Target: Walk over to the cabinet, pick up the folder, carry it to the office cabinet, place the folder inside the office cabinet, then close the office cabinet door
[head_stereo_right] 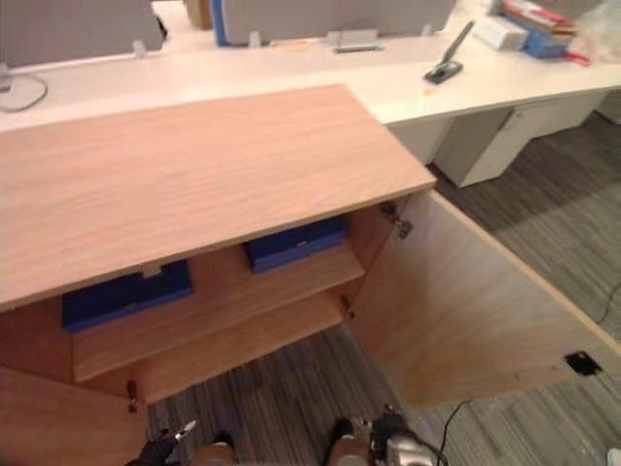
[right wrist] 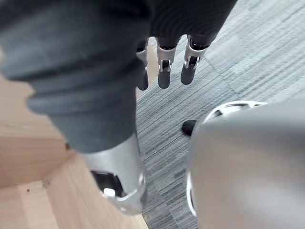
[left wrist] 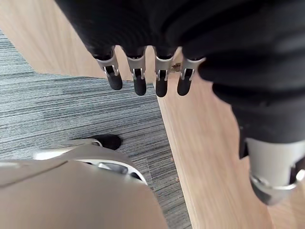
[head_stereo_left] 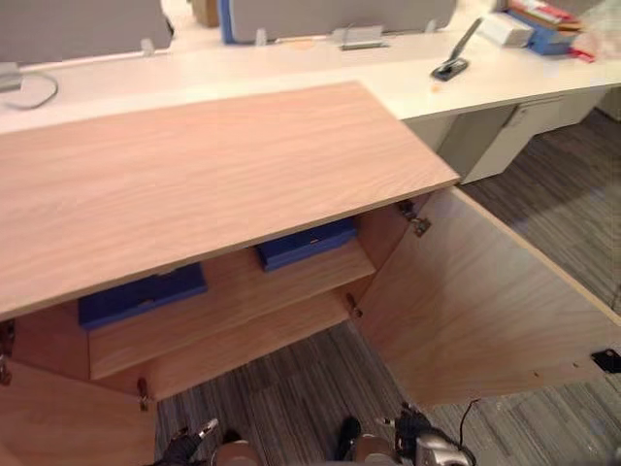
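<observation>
Left hand (left wrist: 161,78) relaxed; folder (head_stereo_left: 306,243) lengthwise along shelf (head_stereo_left: 243,303).

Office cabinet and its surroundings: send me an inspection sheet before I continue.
Surface: office cabinet top, light wood.
Job's things: two blue folders, left folder and right folder, lie on the shelf inside; left door and right door stand open.
Clutter: dark device and blue and white items on the white desk.
Hands: left hand and right hand, fingers straight, holding nothing.
Cables: grey cable on the desk.
Surroundings: grey striped carpet.
</observation>
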Robot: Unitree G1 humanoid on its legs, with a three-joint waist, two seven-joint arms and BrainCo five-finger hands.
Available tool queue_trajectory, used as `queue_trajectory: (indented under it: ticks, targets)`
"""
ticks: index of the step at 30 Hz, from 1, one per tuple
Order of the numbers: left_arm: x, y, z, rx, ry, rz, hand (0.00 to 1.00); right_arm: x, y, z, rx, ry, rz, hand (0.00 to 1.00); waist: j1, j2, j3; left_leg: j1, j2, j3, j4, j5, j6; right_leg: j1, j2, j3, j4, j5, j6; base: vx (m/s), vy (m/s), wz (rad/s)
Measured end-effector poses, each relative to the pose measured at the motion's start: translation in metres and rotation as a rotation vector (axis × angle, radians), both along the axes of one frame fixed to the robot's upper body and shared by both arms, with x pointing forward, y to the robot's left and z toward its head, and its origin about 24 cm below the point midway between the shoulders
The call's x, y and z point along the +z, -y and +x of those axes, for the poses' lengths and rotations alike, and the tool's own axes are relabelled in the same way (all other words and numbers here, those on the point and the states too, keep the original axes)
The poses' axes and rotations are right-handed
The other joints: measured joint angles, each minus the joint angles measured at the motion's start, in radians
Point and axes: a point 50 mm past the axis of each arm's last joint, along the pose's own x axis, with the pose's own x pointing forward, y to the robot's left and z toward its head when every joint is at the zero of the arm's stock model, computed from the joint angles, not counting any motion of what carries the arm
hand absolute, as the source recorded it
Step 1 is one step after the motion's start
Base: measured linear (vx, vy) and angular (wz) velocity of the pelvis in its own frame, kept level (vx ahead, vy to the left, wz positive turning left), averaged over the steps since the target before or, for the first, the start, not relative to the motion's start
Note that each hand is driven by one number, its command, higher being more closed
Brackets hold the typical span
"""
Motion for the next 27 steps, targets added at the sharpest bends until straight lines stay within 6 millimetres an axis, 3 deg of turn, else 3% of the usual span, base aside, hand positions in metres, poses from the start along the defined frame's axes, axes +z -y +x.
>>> queue_trajectory:
  ticks: [2, 6, 11, 16, 18, 21, 23, 24, 27]
  targets:
    - [-0.001, 0.000, -0.004, 0.011, -0.006, -0.006, 0.00, -0.002, 0.001, -0.010, -0.057, -0.013, 0.021, 0.00, -0.001, 0.001, -0.020, 0.015, 0.001, 0.021, -0.026, 0.002, -0.001, 0.016, 0.023, -0.005, -0.080, 0.033, -0.021, 0.01, -0.015, -0.59]
    - [-0.004, 0.004, -0.010, 0.031, -0.024, -0.025, 0.00, -0.005, 0.009, -0.029, -0.182, -0.031, 0.027, 0.00, -0.011, 0.016, -0.021, 0.095, 0.024, 0.077, -0.027, 0.012, -0.020, 0.061, 0.061, 0.033, -0.112, 0.055, -0.009, 0.04, -0.018, -0.48]
    - [-0.005, 0.007, -0.014, 0.060, -0.024, -0.045, 0.00, -0.009, 0.012, -0.052, -0.292, -0.071, 0.038, 0.00, -0.016, 0.030, -0.036, 0.137, 0.066, 0.123, 0.011, -0.020, -0.040, 0.121, 0.110, 0.070, -0.188, 0.084, -0.020, 0.01, -0.023, -0.33]
    - [-0.007, 0.010, -0.018, 0.080, -0.034, -0.062, 0.00, -0.010, 0.014, -0.066, -0.362, -0.096, 0.044, 0.00, -0.018, 0.050, -0.041, 0.149, 0.087, 0.152, 0.042, -0.063, -0.046, 0.125, 0.131, 0.104, -0.202, 0.081, -0.019, -0.02, 0.013, -0.23]
    - [-0.008, 0.012, -0.020, 0.107, -0.033, -0.078, 0.00, -0.010, 0.016, -0.065, -0.361, -0.091, 0.037, 0.00, -0.012, 0.063, -0.037, 0.146, 0.101, 0.152, 0.099, -0.116, -0.052, 0.122, 0.147, 0.142, -0.207, 0.079, -0.022, -0.03, 0.057, -0.52]
    - [-0.011, 0.018, -0.030, 0.138, -0.051, -0.096, 0.00, -0.009, 0.020, -0.062, -0.346, -0.082, 0.023, 0.00, 0.000, 0.083, -0.051, 0.108, 0.039, -0.039, 0.163, -0.218, -0.028, 0.092, 0.170, 0.203, -0.207, 0.077, -0.027, 0.00, 0.111, -0.72]
    - [-0.011, 0.020, -0.031, 0.145, -0.054, -0.104, 0.00, -0.008, 0.022, -0.058, -0.315, -0.077, 0.012, 0.00, 0.014, 0.088, -0.056, 0.089, -0.045, -0.215, 0.170, -0.259, 0.017, 0.052, 0.184, 0.256, -0.207, 0.083, -0.035, 0.04, 0.135, -0.78]
    - [-0.012, 0.020, -0.032, 0.156, -0.053, -0.109, 0.00, -0.008, 0.024, -0.055, -0.295, -0.075, 0.007, 0.00, 0.020, 0.087, -0.059, 0.080, -0.086, -0.308, 0.183, -0.242, 0.082, 0.033, 0.196, 0.291, -0.207, 0.103, -0.041, 0.14, 0.136, -0.85]
    - [-0.013, 0.026, -0.033, 0.190, -0.049, -0.132, 0.00, -0.007, 0.026, -0.051, -0.303, -0.069, 0.008, 0.00, 0.016, 0.110, -0.069, 0.077, -0.106, -0.318, 0.203, -0.237, 0.084, 0.014, 0.196, 0.331, -0.201, 0.123, -0.024, 0.11, 0.104, -0.61]
